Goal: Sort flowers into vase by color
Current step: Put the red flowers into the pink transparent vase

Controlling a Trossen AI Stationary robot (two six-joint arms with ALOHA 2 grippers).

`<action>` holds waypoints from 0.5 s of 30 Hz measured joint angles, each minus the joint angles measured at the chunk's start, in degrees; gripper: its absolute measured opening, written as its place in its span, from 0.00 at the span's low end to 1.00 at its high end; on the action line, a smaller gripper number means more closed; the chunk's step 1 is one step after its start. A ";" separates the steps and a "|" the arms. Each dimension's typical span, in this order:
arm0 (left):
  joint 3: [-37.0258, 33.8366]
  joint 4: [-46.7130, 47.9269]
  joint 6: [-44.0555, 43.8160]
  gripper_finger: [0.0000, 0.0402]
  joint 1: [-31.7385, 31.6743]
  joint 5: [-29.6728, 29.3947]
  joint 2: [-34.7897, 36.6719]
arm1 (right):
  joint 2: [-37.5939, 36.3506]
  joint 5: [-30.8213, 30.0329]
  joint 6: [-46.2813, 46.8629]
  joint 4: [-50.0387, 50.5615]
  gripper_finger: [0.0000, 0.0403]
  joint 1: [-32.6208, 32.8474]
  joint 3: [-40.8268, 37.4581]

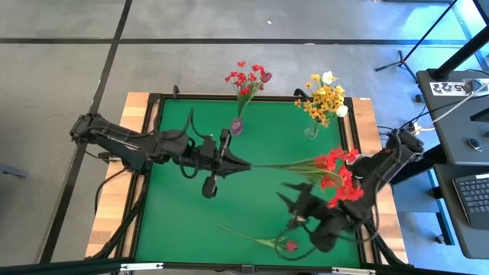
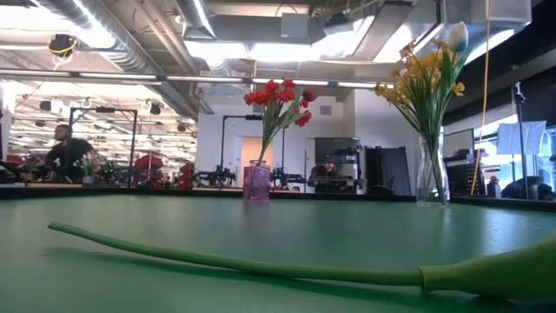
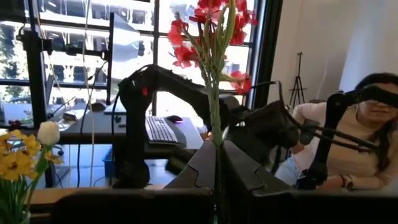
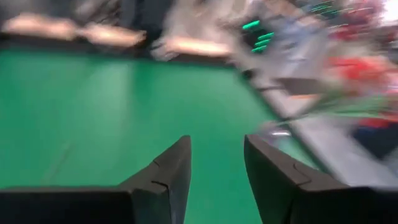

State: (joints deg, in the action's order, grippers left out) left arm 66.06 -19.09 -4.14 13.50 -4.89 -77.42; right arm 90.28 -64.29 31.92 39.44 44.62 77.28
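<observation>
1. No brand, label or legible writing can be made out on the vases, the flowers or the arms.
2. Two vases are counted at the far edge of the green table (image 1: 199, 191): a small purple vase (image 1: 237, 126) and a clear glass vase (image 1: 312, 131), well apart from each other.
3. A bunch of red flowers (image 1: 246, 80) is held in the purple vase; a bunch of yellow-orange flowers (image 1: 324, 101) with two white buds (image 1: 328, 77) is held in the clear glass vase.
4. One red blossom stem (image 1: 306, 163) is seen in the air above the table, its stem end pinched by the left gripper (image 1: 243, 163), whose fingers (image 3: 205, 168) are pressed together on it; the blossom cluster hangs over the right arm.
5. One dark red bud (image 1: 290, 245) on a long green stem is seen lying flat on the table near the front edge, just beside the right arm.
6. The right gripper (image 4: 216, 168) is seen high over the green surface with its fingers spread apart and nothing between them.
7. One seated person (image 3: 348, 149) is seen in the room beyond the table in the left wrist view.
</observation>
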 joint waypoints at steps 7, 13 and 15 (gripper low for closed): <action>0.00 -0.68 0.21 0.01 -0.13 0.00 0.01 | -0.27 17.90 -26.26 -32.42 0.37 -5.72 -9.59; 0.00 -0.64 0.24 0.01 -0.13 0.02 0.01 | -2.96 18.63 -36.51 -59.85 0.37 -8.74 -22.37; 0.00 -0.30 0.24 0.01 -0.13 0.10 0.01 | -3.99 18.99 -41.78 -72.73 0.37 -9.24 -27.60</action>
State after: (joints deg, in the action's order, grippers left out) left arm 66.06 -19.39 -3.90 13.37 -4.79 -77.41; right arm 86.30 -45.29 -9.86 -33.29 35.39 49.67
